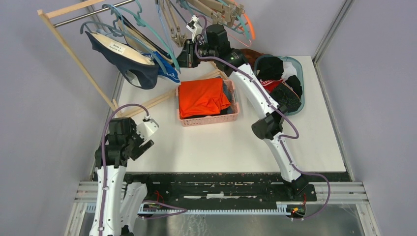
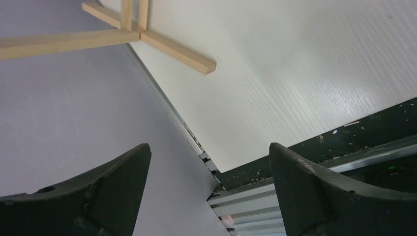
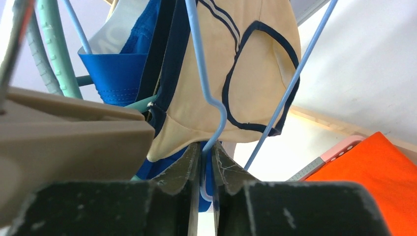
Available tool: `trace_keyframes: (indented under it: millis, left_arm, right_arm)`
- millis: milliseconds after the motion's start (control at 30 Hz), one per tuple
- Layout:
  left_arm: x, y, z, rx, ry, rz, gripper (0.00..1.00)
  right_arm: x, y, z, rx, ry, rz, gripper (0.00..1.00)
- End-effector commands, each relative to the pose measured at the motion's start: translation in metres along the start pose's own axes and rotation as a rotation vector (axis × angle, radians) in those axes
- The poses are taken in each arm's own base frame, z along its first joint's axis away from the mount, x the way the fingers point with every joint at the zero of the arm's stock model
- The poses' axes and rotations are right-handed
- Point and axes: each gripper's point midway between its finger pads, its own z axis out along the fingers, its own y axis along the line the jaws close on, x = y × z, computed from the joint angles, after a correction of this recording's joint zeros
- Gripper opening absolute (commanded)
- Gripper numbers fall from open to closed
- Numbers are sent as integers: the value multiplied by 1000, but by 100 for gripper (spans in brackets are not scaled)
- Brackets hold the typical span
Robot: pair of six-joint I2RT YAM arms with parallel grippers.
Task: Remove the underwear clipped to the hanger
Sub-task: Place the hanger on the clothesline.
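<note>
While the right gripper (image 3: 204,156) is up among the hangers, its two fingers stand almost together, and the thin wire of a light blue hanger (image 3: 199,73) passes between them; the gripper is opening around this wire at its lowest bend. Directly above the fingers hangs a beige brief (image 3: 255,73) with navy trim, behind the same wire; to the upper left of it is a royal blue brief (image 3: 118,78), and a narrow strip of navy cloth shows between the two. Further left, a teal hanger (image 3: 54,54) curves upward; a tan plastic hanger (image 3: 64,132) lies just beside the left finger. Below and to the right of the gripper is an orange garment (image 3: 378,172) in a pink basket (image 1: 209,119).

From above, a dark navy brief (image 1: 147,77) hangs from the wooden rack (image 1: 74,54), left of the right gripper.

The left gripper (image 2: 209,162) is low at the near left corner of the white table (image 2: 295,73); its fingers are wide apart and hold nothing; the rack's wooden foot (image 2: 172,49) lies ahead of it, well apart.
</note>
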Motion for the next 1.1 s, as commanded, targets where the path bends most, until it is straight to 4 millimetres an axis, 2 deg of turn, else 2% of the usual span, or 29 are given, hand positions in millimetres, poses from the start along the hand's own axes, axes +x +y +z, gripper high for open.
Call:
trace_keyframes:
  millis: [0, 200, 400, 533, 667, 933, 1067]
  left_arm:
    - [-6, 6, -18, -12, -40, 38, 96]
    - [-21, 10, -33, -7, -114, 23, 96]
    - [-51, 22, -60, -20, -253, -36, 99]
    - [-75, 36, -84, -44, -355, -158, 99]
    - [-101, 71, -112, -143, -472, -381, 99]
    - [-154, 142, -171, -262, -727, -717, 97]
    - [-176, 181, -185, -330, -816, -796, 92]
  right_arm:
    - [-27, 30, -18, -37, -63, -74, 24]
    - [-29, 52, -42, -27, -45, -104, 48]
    - [-28, 68, -68, 6, -26, -156, 67]
    - [-15, 73, -85, 27, 20, -180, 78]
    - [4, 72, -102, 56, 79, -215, 86]
    - [40, 60, -130, 130, 168, -284, 91]
    - [57, 53, -141, 154, 193, -302, 92]
